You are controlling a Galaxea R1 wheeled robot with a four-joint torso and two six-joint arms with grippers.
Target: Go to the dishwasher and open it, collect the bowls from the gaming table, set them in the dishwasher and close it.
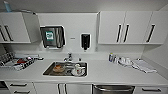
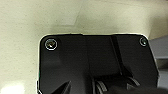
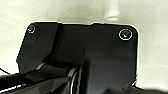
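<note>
Where the white countertop (image 1: 120,75) runs wall to wall, white upper cabinets (image 1: 125,27) hang above; a steel sink (image 1: 65,69) holding dishes sits mid-counter. Dishwasher (image 1: 113,89): closed, under the counter's front edge, right of the sink. Dish rack (image 1: 15,61): far left. Claws: cannot tell whether apart or together.

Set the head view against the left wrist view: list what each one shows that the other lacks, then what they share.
Head view alone: a white kitchen counter with a steel sink holding dishes, a chrome tap, white wall cabinets with dark bar handles, a dish rack on the counter, a black wall dispenser, and the dark grey dishwasher front with its bar handle under the counter, door shut.

Left wrist view alone: the robot's own dark plate over a pale speckled floor.

Shared: nothing that I can match between them.
</note>
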